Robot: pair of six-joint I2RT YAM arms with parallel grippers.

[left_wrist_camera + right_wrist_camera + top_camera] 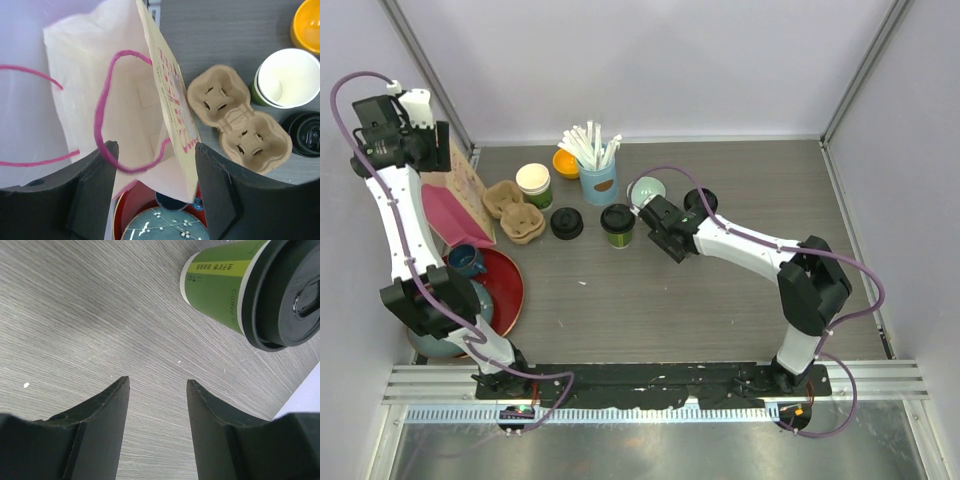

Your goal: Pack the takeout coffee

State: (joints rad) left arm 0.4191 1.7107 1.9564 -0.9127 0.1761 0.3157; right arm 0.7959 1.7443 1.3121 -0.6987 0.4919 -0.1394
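One dark-green cup with its black lid on stands mid-table; in the right wrist view it sits up and to the right of my fingers. A second green cup stands open, cream-white inside, and also shows in the left wrist view. A loose black lid lies between the two cups. My right gripper is open and empty over bare table, just right of the lidded cup. My left gripper is open and empty, held high over the open paper bag.
A cardboard cup carrier lies between the bag and the open cup. A blue cup of straws, an orange bowl and a pale green bowl stand at the back. A red plate with blue dishes sits front left.
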